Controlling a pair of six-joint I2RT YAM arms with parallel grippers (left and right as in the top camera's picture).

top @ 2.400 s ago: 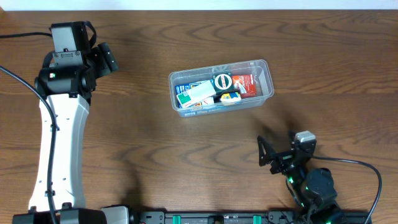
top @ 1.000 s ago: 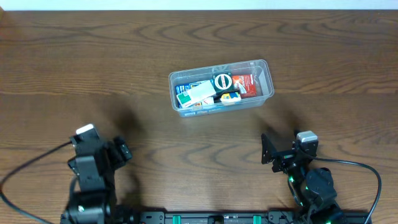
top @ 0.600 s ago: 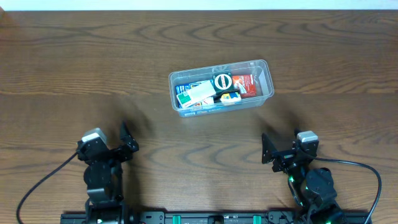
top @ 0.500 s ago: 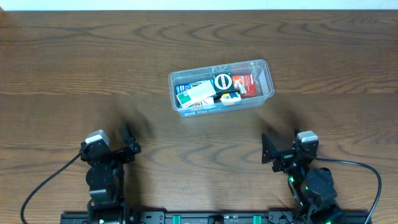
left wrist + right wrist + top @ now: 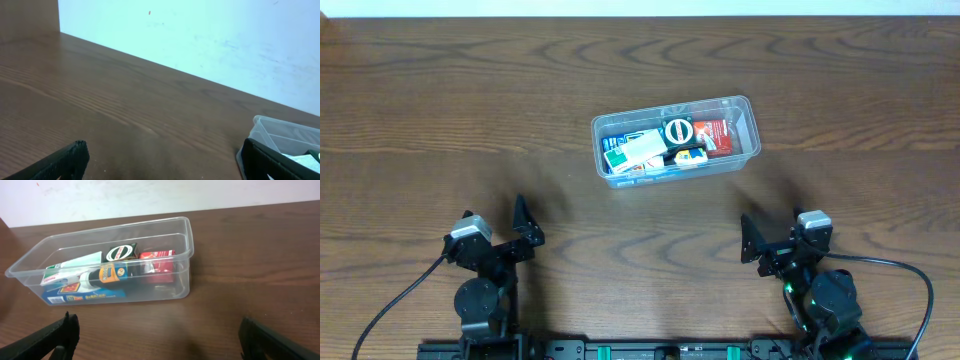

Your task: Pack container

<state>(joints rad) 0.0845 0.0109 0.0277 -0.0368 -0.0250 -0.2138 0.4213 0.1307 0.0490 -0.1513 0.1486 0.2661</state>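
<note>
Several small items lie inside the container (image 5: 751,128), a clear tub standing mid-worktop, far of centre and long side toward the arms. Inside are a blue box (image 5: 619,170), a red box (image 5: 714,135) and a dark box with a round white logo (image 5: 677,130). No loose items show on the worktop (image 5: 440,100), so packing looks finished or nearly so.

The left hand (image 5: 495,216) and right hand (image 5: 768,236) sit low at the near edge, well apart from the tub. Both are released, jaws spread wide and gripping nothing, which reads as a rest pose clear of the tub.

The overhead view alone shows both arms and the whole layout. The right wrist view shows the container (image 5: 183,275) side-on, with the contents below the rim and a dark tube with a yellow label (image 5: 111,273) lying on the blue box (image 5: 82,297). The left wrist view catches only the container (image 5: 270,128) corner at its right edge, plus bare wood and a pale wall.
</note>
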